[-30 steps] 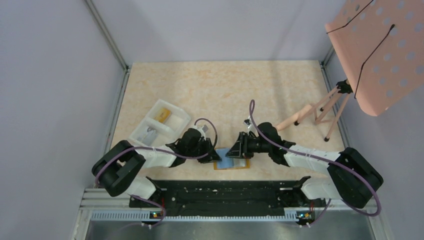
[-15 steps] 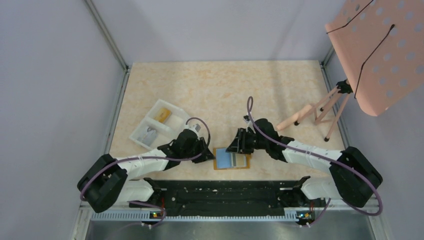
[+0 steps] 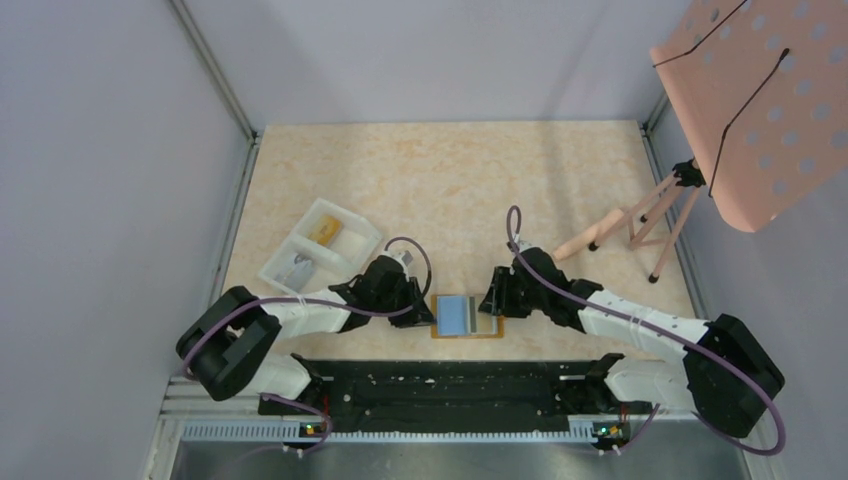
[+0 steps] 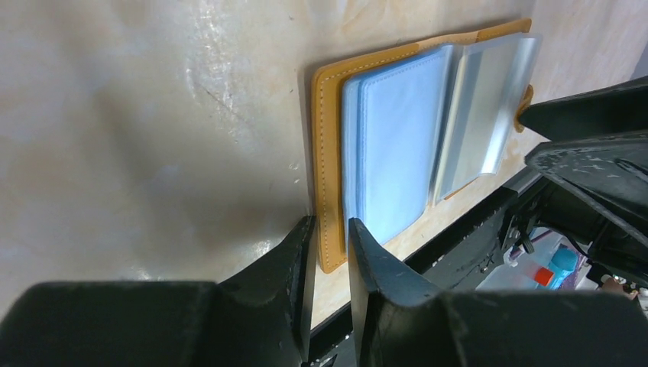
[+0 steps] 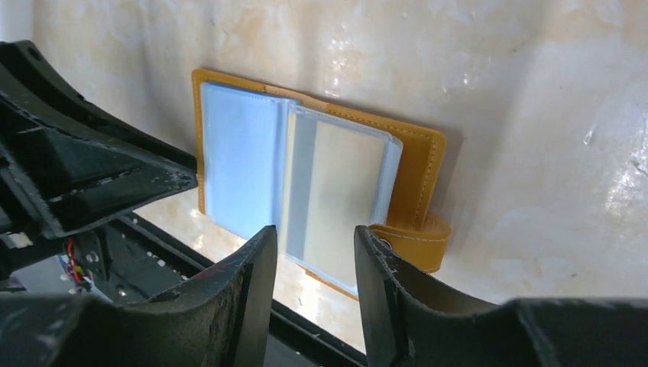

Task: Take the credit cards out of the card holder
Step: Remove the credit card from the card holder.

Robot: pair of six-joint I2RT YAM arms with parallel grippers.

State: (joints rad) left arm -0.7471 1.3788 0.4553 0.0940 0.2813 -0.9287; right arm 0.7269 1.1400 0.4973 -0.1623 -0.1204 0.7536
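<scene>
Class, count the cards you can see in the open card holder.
2: a light blue card on the left, a whitish card on the right; more may hide beneath.

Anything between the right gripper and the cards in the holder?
No loose object. The card holder lies open; the credit cards sit inside clear sleeves, with the right gripper open at their near edge.

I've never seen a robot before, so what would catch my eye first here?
An orange wallet lies open at the near edge of the table, a light blue card showing in its clear sleeves, with the left gripper and right gripper at either side. A white tray sits to the left, and a pink perforated board looms at far right.
</scene>
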